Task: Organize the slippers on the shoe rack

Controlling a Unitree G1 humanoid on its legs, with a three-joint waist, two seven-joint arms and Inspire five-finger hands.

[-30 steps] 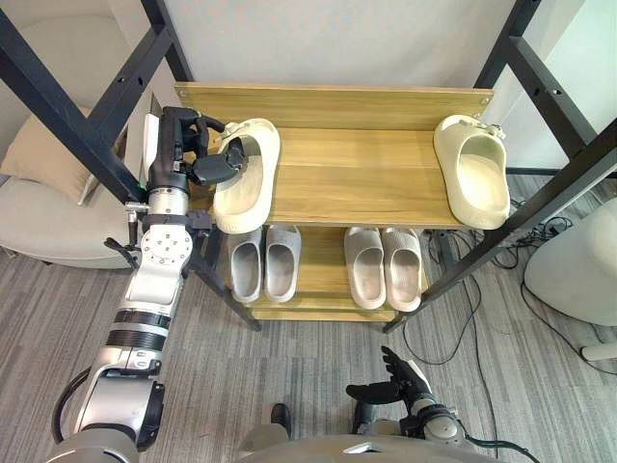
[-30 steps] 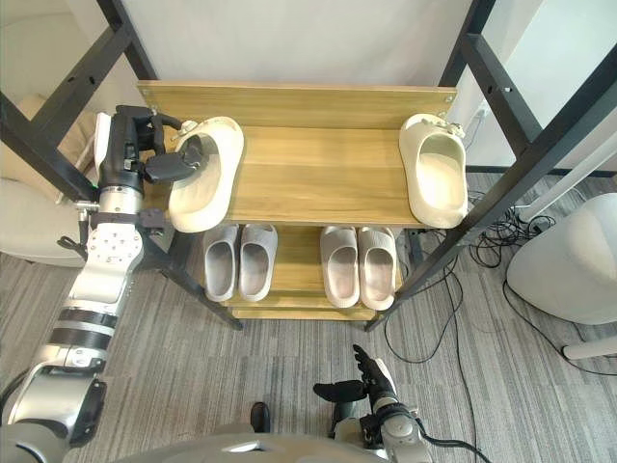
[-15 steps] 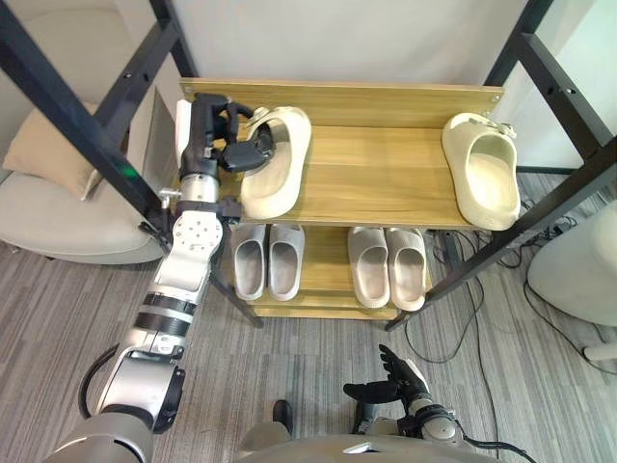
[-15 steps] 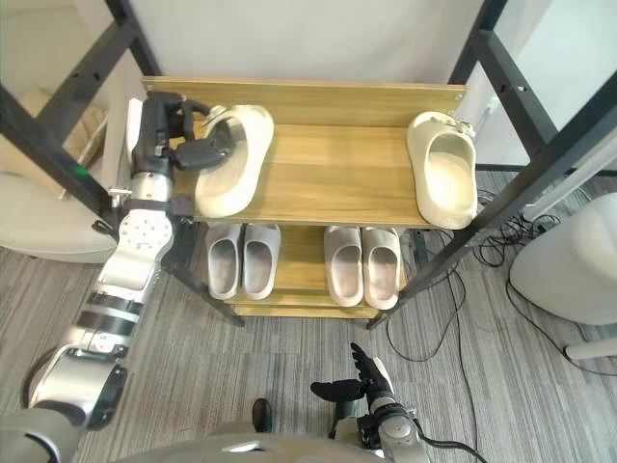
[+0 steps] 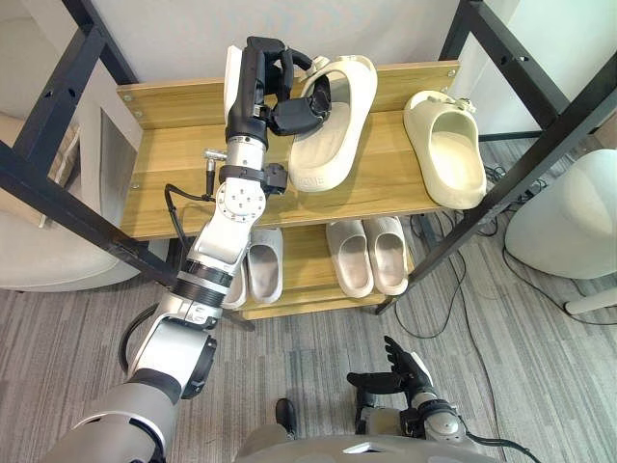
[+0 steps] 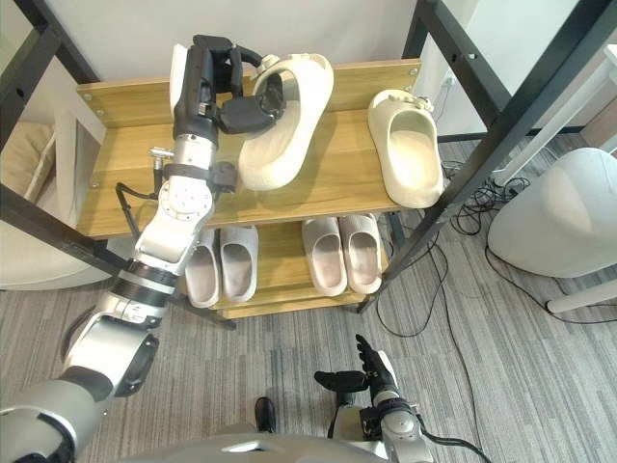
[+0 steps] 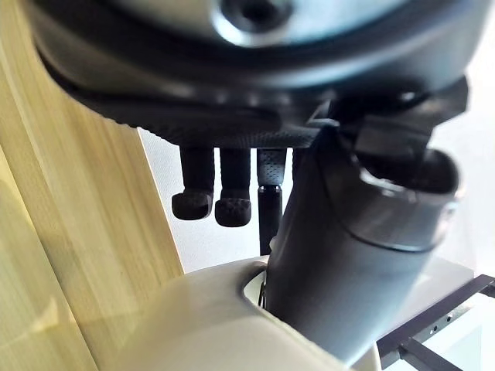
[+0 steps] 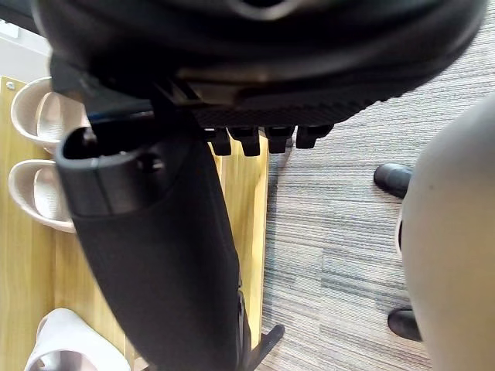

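Cream slipper [image 5: 333,125] gripped on the shoe rack [image 5: 174,164]: pairing step, by the look of it.
Left robot hand [image 5: 275,87] curls round its upper; next, set it down just beside its mate [image 5: 445,145].

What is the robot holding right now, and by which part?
The left hand grips the cream slipper by its upper, thumb inside the opening. The right hand holds nothing.

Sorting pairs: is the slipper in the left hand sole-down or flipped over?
Sole-down: the cream slipper shows its open footbed facing up, with the left hand pinching its upper.
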